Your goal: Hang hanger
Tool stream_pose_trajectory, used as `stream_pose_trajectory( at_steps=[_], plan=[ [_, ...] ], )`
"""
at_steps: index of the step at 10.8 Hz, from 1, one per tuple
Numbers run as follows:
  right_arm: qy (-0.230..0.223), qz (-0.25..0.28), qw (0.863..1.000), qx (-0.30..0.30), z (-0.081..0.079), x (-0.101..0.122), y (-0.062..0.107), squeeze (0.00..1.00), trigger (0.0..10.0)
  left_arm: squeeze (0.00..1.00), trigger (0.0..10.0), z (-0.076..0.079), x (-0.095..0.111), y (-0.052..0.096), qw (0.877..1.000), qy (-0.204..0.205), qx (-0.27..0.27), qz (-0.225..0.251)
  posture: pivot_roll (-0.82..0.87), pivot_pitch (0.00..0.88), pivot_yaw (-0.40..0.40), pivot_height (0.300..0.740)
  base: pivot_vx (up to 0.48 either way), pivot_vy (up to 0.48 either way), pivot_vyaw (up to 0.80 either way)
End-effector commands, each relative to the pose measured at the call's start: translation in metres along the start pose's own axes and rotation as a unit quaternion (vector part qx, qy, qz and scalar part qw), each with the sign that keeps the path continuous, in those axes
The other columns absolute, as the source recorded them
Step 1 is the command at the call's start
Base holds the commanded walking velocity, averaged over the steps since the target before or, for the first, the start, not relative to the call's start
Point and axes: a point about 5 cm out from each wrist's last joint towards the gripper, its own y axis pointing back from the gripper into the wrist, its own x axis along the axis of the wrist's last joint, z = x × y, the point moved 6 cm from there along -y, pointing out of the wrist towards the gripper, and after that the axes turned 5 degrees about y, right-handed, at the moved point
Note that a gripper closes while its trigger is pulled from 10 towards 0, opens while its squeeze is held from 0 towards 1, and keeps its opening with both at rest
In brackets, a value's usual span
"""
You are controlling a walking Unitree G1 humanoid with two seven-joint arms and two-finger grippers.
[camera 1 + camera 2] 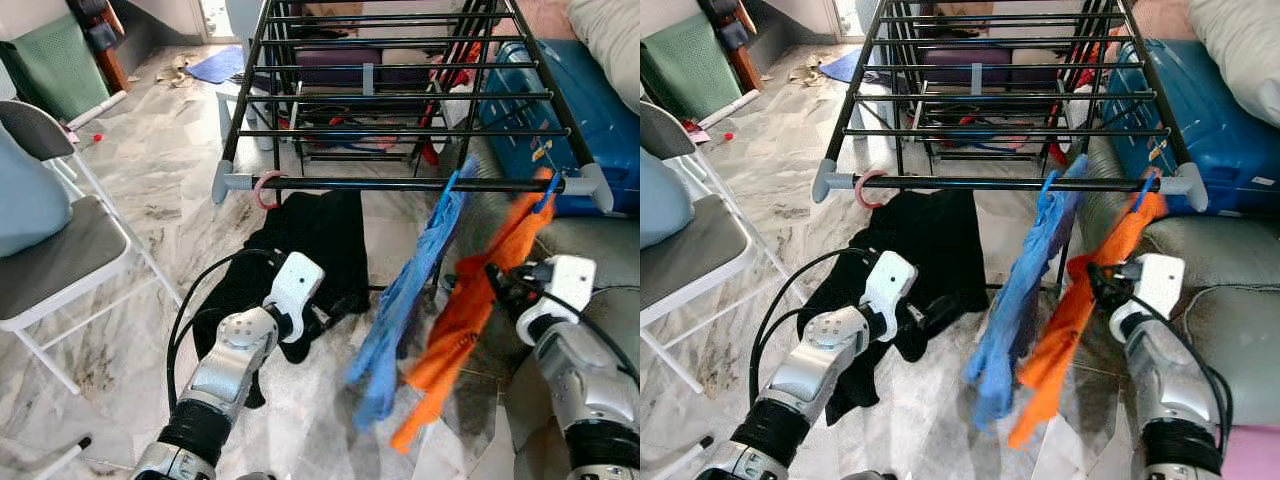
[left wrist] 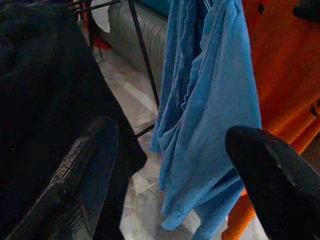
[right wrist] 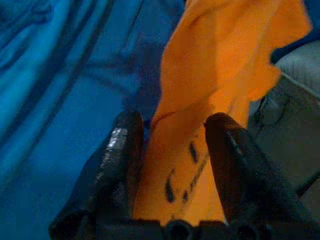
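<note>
Orange garment (image 1: 470,310) between right claw's fingers; left claw (image 2: 170,185) spread beside black cloth (image 1: 310,250).

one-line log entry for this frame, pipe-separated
task: hang hanger | right gripper: fingers around orange garment, hung on rack rail | left gripper: open, free | blue garment, black garment: hung

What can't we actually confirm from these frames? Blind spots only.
- Right tool: right wrist view shows orange garment between the fingers; firm clamping cannot be told.
- Orange garment's hanger: just a blue hook on the rack's front rail; cloth covers the rest.
- Black garment: left arm hides its lower part in the eye views.
- Left tool: open, holding nothing.
</note>
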Motion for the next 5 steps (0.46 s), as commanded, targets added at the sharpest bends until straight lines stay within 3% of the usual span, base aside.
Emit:
stream_pose_trajectory(
  at_steps=[1, 5],
  plan=[
    [0.002, -0.012, 1.000, 0.001, -0.0003, -0.0076, 0.0013, 0.00, 0.0, 0.00, 10.0, -0.0016, -0.0033, 0.0010, 1.000, -0.003, 0.003, -0.007, 0.04, 0.082, 0.040, 0.740, 0.000, 0.000, 0.00],
    [0.021, -0.015, 1.000, -0.004, 0.0020, -0.0087, 0.0030, 0.00, 0.0, 0.00, 10.0, -0.0002, -0.0042, 0.0010, 1.000, -0.003, 0.000, -0.008, 0.04, 0.085, 0.042, 0.740, 0.000, 0.000, 0.00]
  ],
)
